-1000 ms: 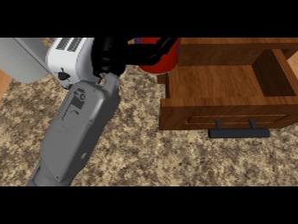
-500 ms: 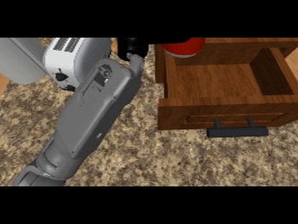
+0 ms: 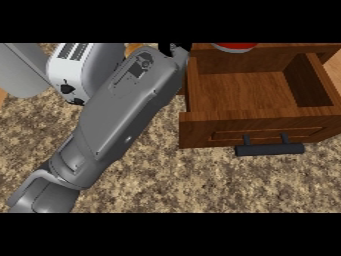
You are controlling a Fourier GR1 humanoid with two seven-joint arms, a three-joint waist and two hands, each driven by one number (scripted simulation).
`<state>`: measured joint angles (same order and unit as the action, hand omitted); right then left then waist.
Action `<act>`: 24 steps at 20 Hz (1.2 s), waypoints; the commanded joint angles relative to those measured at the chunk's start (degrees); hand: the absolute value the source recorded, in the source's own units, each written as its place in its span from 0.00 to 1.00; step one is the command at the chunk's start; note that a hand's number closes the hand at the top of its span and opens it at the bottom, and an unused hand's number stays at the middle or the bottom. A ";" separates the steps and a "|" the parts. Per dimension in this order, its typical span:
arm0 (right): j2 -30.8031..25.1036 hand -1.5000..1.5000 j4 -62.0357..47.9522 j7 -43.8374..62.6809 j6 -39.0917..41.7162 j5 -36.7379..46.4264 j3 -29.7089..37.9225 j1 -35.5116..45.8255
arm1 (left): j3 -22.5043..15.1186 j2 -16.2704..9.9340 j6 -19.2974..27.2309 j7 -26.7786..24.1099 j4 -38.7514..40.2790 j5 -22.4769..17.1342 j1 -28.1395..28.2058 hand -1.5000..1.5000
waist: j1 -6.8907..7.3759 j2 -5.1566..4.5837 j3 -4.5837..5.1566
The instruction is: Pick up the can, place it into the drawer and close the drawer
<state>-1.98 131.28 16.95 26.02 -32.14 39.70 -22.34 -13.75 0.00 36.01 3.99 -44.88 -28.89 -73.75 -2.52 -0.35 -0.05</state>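
Red round can (image 3: 234, 47) shows only as a sliver at the view's top edge, above the back wall of the open wooden drawer (image 3: 258, 127), just to the right of the black hand (image 3: 174, 50). That hand, the left one on its grey forearm, is mostly out of sight, so whether its fingers clasp the can cannot be told; a white toaster (image 3: 73, 70) stands to its left on the speckled stone surface (image 3: 202, 180).

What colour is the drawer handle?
Black; the handle shows in the head view.

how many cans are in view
1: a red can, only its lower part showing at the picture's top edge, above the back of the open wooden drawer. The grey forearm covers some of the counter, so another could be hidden.
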 commanded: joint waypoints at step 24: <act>-0.18 0.00 0.40 1.48 -0.22 0.56 -0.93 2.71 | -17.55 0.00 5.39 -9.91 19.52 -20.01 -6.29 0.00 | -2.14 -0.65 -0.05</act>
<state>-2.11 130.71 18.03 26.20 -31.37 38.41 -19.61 -30.58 0.00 41.58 -5.34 -28.82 -47.92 -79.31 -4.88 -0.96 -0.12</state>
